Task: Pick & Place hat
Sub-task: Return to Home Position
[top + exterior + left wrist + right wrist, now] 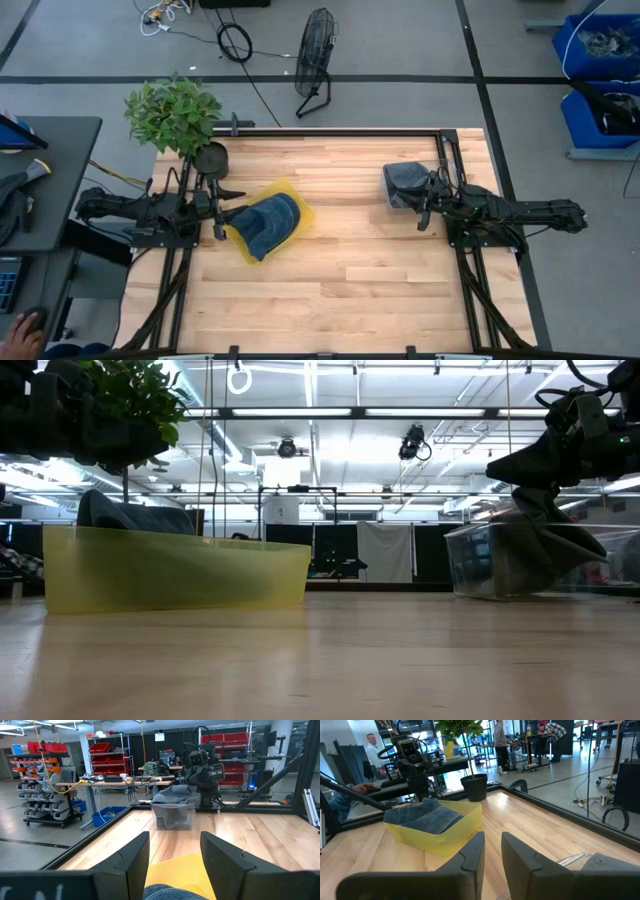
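Note:
A blue denim hat (270, 225) lies in a yellow bin (300, 207) on the table's left half, its crown rising above the rim (422, 817). My left gripper (218, 218) hovers open at the bin's left end, with the hat's edge (170, 894) just below its fingers (175, 840). A grey hat (405, 180) sits in a clear bin (172, 820) on the right half and bulges over the rim (172, 795). My right gripper (424, 207) stands above that bin's right side (545, 465), its fingers (492, 837) parted by a narrow gap with nothing between them.
A potted plant (175, 115) stands at the table's far left corner, close to my left arm. Black frame rails (340, 131) run along the table's edges. Bare wood (350, 265) stretches between the two bins and toward the near edge. People stand in the room behind (370, 747).

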Action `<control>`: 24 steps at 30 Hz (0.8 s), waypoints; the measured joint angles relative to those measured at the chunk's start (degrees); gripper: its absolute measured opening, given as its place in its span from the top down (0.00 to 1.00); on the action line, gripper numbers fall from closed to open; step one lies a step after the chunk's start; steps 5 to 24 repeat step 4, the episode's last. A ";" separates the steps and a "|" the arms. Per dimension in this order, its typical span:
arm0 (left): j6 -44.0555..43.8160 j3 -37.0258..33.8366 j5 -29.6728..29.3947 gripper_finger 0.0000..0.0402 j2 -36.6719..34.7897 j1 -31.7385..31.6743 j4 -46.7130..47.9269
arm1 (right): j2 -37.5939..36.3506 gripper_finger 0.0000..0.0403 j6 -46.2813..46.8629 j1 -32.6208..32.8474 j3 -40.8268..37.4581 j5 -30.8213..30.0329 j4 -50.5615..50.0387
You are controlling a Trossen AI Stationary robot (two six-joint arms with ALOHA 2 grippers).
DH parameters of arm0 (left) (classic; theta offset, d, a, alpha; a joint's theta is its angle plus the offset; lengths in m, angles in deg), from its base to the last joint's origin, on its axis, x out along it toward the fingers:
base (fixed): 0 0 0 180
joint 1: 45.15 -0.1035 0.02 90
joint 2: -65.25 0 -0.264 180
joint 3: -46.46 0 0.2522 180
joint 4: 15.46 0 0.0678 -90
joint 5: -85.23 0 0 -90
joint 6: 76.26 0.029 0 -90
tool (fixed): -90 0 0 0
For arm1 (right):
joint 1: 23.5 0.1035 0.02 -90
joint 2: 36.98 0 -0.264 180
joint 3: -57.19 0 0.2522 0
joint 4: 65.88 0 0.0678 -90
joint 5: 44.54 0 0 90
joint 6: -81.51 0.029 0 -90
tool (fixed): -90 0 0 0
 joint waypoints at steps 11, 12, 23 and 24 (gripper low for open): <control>-0.01 0.00 0.00 0.55 0.00 -0.01 0.01 | 0.00 0.83 0.00 0.01 0.00 0.00 0.00; -0.01 0.00 0.00 0.55 0.00 -0.01 0.01 | 0.00 0.83 0.00 0.01 0.00 0.00 0.00; -0.01 0.00 0.00 0.55 0.00 -0.01 0.01 | 0.00 0.83 0.00 0.01 0.00 0.00 0.00; -0.01 0.00 0.00 0.55 0.00 -0.01 0.01 | 0.00 0.83 0.00 0.01 0.00 0.00 0.00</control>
